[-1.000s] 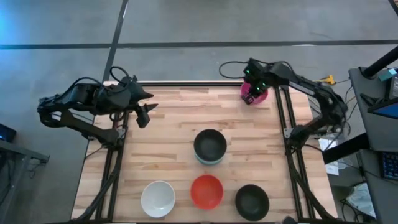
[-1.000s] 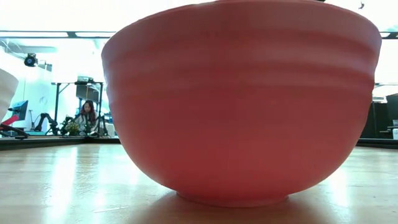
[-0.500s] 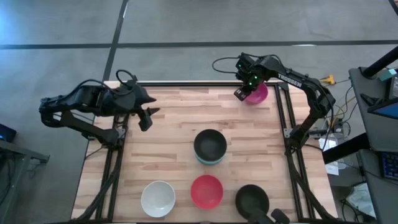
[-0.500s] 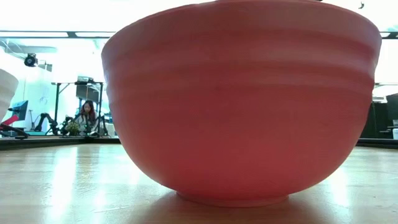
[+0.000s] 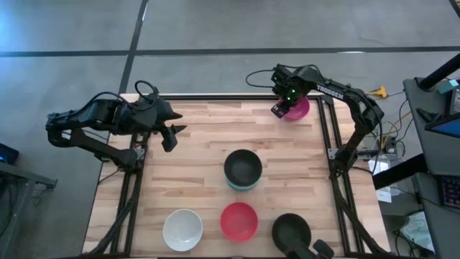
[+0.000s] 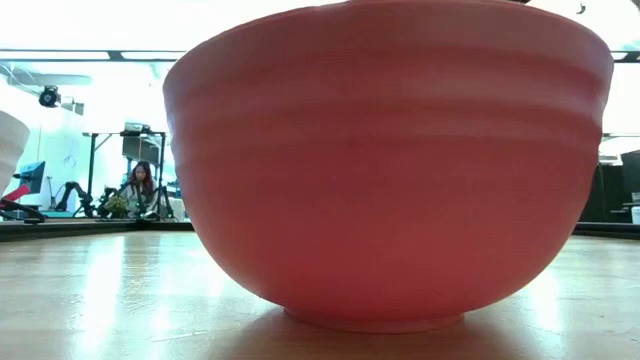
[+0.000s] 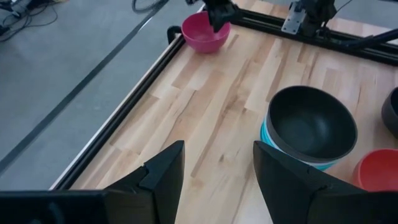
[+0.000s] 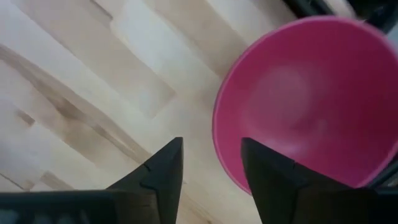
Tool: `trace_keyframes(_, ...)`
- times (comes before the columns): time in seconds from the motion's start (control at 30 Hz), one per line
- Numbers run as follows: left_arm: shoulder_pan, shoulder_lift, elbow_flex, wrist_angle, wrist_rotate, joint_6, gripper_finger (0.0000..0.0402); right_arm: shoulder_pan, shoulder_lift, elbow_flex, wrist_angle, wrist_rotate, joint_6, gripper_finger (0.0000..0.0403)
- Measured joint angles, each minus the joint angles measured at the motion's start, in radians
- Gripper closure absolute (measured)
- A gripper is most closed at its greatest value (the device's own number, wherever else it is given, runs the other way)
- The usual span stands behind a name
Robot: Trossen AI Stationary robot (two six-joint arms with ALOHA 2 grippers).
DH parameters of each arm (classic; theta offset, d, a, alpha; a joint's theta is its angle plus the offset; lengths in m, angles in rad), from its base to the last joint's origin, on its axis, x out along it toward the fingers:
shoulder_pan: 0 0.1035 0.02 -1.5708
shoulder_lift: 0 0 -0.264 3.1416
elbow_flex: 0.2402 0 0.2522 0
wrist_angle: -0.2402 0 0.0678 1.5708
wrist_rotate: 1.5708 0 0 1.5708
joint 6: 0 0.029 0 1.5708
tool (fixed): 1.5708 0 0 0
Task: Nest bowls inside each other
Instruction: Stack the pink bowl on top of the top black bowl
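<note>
Right gripper [image 8: 208, 177] jaws open, straddling magenta bowl [image 8: 305, 99] rim at far right bench [image 5: 201, 144] corner; seat rim deep before closing; left gripper [image 7: 214, 177] open, waiting far left

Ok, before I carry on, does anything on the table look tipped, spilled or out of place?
Nothing stands out. The magenta bowl sits upright in the table's far right corner under the right gripper, whose jaws are open. The black bowl sits squarely in a teal bowl. The white bowl, red bowl and second black bowl stand upright.
</note>
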Motion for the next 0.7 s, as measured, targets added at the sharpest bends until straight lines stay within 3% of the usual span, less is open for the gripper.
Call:
trace_keyframes(0.5, 0.0, 0.0, 0.0, 0.001, 0.002, -0.003, 0.0226, 0.0, 0.123, -0.089, 0.042, -0.001, -0.005, 0.0273)
trace_keyframes(0.7, 0.0, 0.0, 0.0, 0.002, 0.013, -0.004, 0.0226, 0.0, 0.132, -0.117, 0.061, -0.001, 0.001, 0.0317)
